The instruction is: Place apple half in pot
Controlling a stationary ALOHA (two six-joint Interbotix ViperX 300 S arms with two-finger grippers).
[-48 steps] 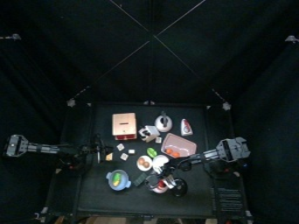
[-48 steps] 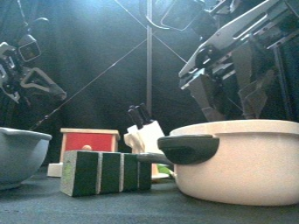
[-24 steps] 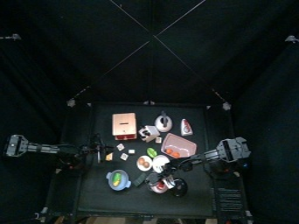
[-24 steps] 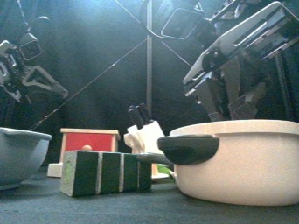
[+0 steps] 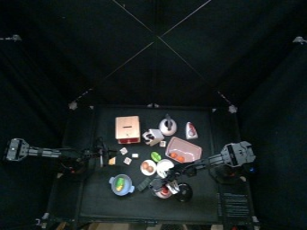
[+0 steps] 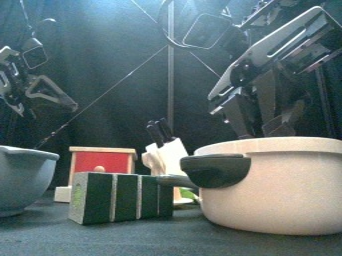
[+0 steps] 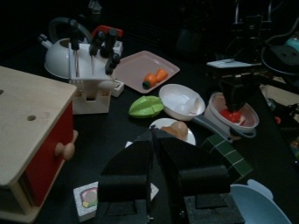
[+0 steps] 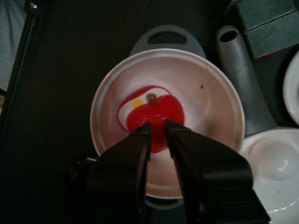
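The pot [image 8: 222, 96] is round, white inside, with grey handles; it stands at the table's front right [image 5: 180, 191] and looms large in the front view [image 6: 281, 190]. The apple half [image 8: 149, 107], red with a pale cut face, sits inside the pot's rim. My right gripper [image 8: 160, 131] hangs straight over the pot, its jaws narrow, with red showing between the fingertips. The left wrist view shows that gripper [image 7: 237, 98] above the pot [image 7: 253, 128]. My left gripper [image 7: 160, 142] is partly open, holds nothing and hangs well above the table's left.
A wooden box with a red front [image 7: 30, 131], a knife block [image 7: 87, 87], a kettle [image 7: 59, 54], a pink tray [image 7: 146, 63], a white bowl [image 7: 181, 101] and a green piece [image 7: 146, 107] crowd the middle. A blue-rimmed bowl [image 5: 122, 185] stands front left.
The right arm has shifted slightly above the pot. The left arm and the other things have not moved.
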